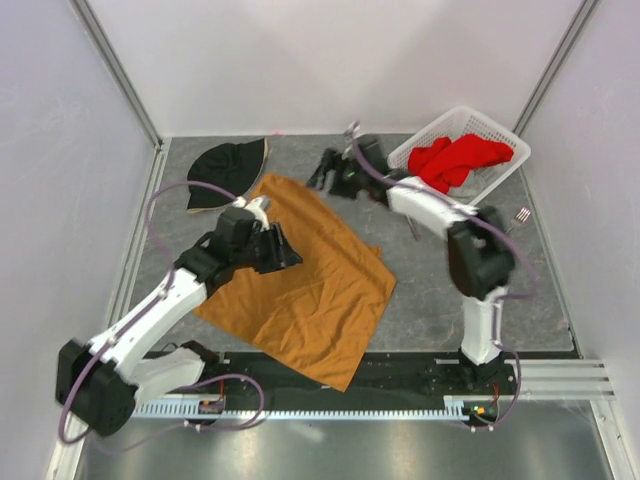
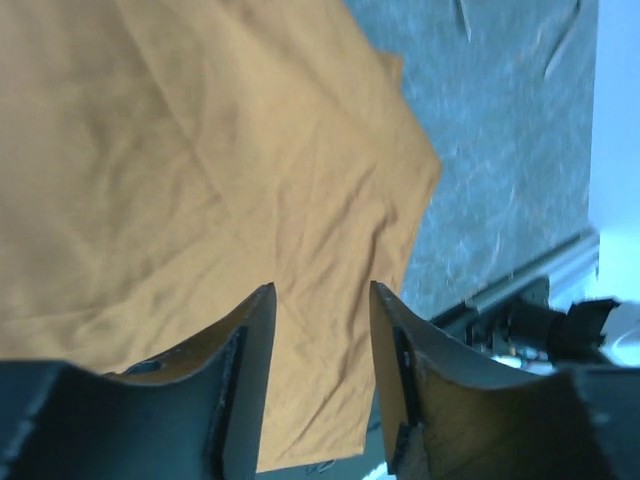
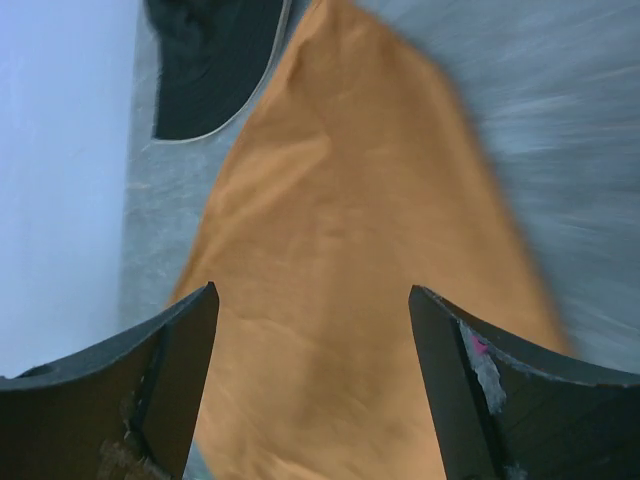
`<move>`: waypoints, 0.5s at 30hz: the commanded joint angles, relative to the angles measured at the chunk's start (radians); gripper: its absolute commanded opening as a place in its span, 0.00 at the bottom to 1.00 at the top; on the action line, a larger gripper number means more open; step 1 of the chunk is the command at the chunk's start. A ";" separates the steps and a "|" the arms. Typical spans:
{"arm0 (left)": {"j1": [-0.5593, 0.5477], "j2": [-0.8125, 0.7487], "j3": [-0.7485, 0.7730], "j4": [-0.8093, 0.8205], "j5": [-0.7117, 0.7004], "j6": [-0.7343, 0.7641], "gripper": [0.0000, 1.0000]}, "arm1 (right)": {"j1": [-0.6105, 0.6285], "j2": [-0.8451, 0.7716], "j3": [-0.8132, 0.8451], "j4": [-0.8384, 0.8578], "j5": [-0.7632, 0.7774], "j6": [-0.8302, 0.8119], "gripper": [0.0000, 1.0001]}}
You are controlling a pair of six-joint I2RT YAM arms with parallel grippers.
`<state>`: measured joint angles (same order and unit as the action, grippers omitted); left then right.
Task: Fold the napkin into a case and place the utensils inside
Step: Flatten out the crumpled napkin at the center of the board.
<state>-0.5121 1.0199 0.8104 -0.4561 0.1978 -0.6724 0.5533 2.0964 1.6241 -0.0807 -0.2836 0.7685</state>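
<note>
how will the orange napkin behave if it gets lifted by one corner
The napkin lies flat with soft creases, so it will probably hang limp rather than hold shape. It looks thin, so likely light; a push would probably bunch it rather than slide it.

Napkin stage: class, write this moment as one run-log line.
napkin: spread out, unfolded | left pincer: open, over napkin | right pincer: open, near napkin's far corner | fork: on table

grey table (image 1: 430, 290), napkin (image 1: 300, 290), hat (image 1: 225, 168), basket (image 1: 430, 132), fork (image 1: 520, 216)
</note>
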 commanded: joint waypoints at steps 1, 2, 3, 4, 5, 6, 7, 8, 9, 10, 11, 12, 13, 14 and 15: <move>-0.048 0.130 -0.057 0.169 0.180 -0.047 0.47 | -0.073 -0.298 -0.148 -0.315 0.214 -0.360 0.81; -0.064 0.150 -0.072 0.189 0.177 -0.053 0.46 | -0.076 -0.324 -0.218 -0.338 0.245 -0.404 0.79; -0.095 0.170 -0.080 0.206 0.155 -0.070 0.45 | -0.079 -0.370 -0.257 -0.346 0.265 -0.416 0.77; -0.112 0.215 -0.085 0.230 0.144 -0.081 0.45 | -0.079 -0.387 -0.292 -0.344 0.277 -0.426 0.67; -0.126 0.235 -0.092 0.240 0.137 -0.090 0.44 | -0.079 -0.397 -0.350 -0.337 0.277 -0.436 0.61; -0.144 0.258 -0.097 0.252 0.120 -0.113 0.43 | -0.079 -0.404 -0.374 -0.323 0.277 -0.442 0.56; -0.152 0.288 -0.108 0.273 0.111 -0.124 0.42 | -0.076 -0.403 -0.403 -0.323 0.277 -0.443 0.49; -0.160 0.302 -0.117 0.286 0.104 -0.134 0.41 | -0.075 -0.400 -0.417 -0.314 0.299 -0.448 0.49; -0.166 0.312 -0.126 0.301 0.106 -0.153 0.40 | -0.073 -0.394 -0.429 -0.306 0.299 -0.463 0.49; -0.169 0.318 -0.145 0.318 0.106 -0.161 0.40 | -0.063 -0.389 -0.444 -0.304 0.310 -0.468 0.48; -0.174 0.328 -0.154 0.341 0.103 -0.167 0.40 | -0.056 -0.383 -0.449 -0.304 0.342 -0.472 0.48; -0.177 0.335 -0.161 0.350 0.104 -0.177 0.40 | -0.052 -0.369 -0.452 -0.306 0.350 -0.480 0.47; -0.180 0.339 -0.174 0.356 0.106 -0.179 0.40 | -0.043 -0.363 -0.460 -0.306 0.359 -0.480 0.47; -0.183 0.347 -0.180 0.365 0.107 -0.182 0.40 | -0.039 -0.358 -0.464 -0.300 0.363 -0.483 0.47; -0.189 0.350 -0.185 0.369 0.111 -0.187 0.39 | -0.032 -0.346 -0.467 -0.297 0.368 -0.483 0.47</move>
<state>-0.6849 1.3548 0.6472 -0.1841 0.2970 -0.7982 0.5030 1.7428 1.1625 -0.3775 0.0139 0.3347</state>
